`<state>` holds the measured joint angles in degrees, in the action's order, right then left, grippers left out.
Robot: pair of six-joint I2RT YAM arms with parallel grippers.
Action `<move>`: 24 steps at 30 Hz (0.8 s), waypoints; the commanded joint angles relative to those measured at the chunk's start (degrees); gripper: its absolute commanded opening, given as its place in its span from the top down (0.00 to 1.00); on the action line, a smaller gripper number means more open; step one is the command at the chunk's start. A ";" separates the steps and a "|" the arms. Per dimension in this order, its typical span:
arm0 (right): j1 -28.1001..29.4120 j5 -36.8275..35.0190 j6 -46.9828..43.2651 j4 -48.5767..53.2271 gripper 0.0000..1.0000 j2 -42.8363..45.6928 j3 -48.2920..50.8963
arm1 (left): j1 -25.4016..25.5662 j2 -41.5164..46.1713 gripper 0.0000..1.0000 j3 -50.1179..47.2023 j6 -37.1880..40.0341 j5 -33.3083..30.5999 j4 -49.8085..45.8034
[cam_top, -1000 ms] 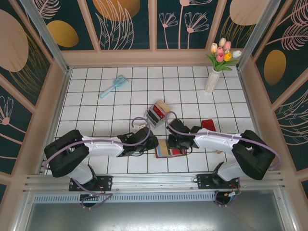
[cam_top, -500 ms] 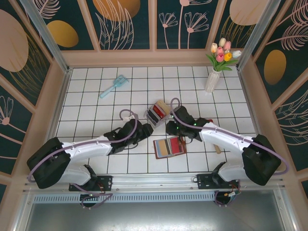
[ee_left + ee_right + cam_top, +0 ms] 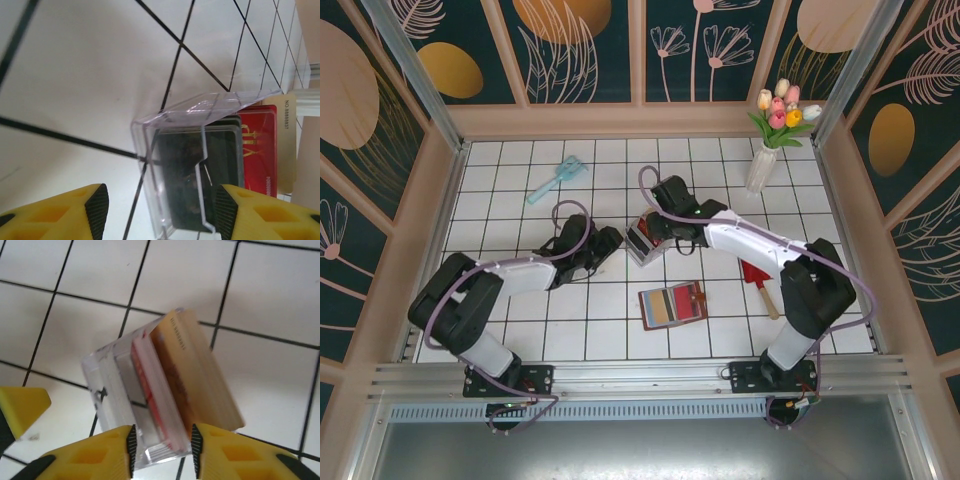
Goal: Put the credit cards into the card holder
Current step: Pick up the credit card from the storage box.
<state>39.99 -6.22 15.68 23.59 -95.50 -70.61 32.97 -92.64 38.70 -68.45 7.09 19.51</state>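
Right wrist view shows the right tool [image 3: 162, 452] with its jaws parted, hanging over one end of the credit cards [image 3: 167, 375]. Nothing is visibly gripped, and whether the pads touch the stack cannot be told. The cards stand on edge, loosely set in a clear tray [image 3: 105, 385], with the tan card outermost, a red one beside it and a pale one deeper in.

From the left, the left tool [image 3: 160, 212] faces the same tray, also open, with the tray's corner just ahead of its fingers.

On the table [image 3: 590, 330] the tray sits about mid-way across. The card holder [image 3: 672, 305] lies open just nearer, apart from the tray, with bands of colour showing in its slots.

The step in hand looks like picking the next card. To do it well, the right tool should probably centre on the protruding edge of the tan card alone, keeping its inner pad out of the red card's gap so two cards do not come up together. A pull along the card's own plane suits the loose fit. The light tray is likely to tip or drag, so a steadying hold from the left tool on its wall would help.
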 commanded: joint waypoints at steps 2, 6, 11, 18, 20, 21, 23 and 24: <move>-4.26 -0.95 -4.53 3.96 0.56 -2.09 -5.57 | -0.27 -3.33 0.37 3.76 1.44 4.41 4.02; -7.55 5.95 -5.00 4.96 0.48 -6.25 -8.21 | -0.33 -5.18 0.37 4.31 0.92 6.06 6.15; -10.34 17.95 -3.75 2.71 0.43 -9.21 -8.80 | -0.33 -9.49 0.40 5.68 1.47 7.73 5.98; -11.32 23.01 -3.95 3.60 0.43 -12.28 -10.00 | -0.28 -10.80 0.43 6.13 2.09 7.81 5.46; -11.33 25.07 -3.91 3.16 0.45 -11.96 -9.61 | -0.33 -11.30 0.45 6.37 2.20 8.01 5.39; -11.32 25.88 -3.64 2.93 0.47 -11.75 -9.46 | -0.32 -11.50 0.45 6.39 2.22 8.18 5.29; -11.24 26.83 -3.43 2.47 0.51 -11.24 -9.18 | -0.28 -11.84 0.45 6.40 2.26 8.20 5.36; -11.25 28.19 -3.62 2.10 0.53 -10.89 -8.90 | -0.30 -11.95 0.45 6.40 2.21 8.20 5.30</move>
<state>28.82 17.21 12.51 26.35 -107.55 -78.72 32.88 -103.26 44.05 -67.53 14.61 24.05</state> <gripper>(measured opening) 0.478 0.547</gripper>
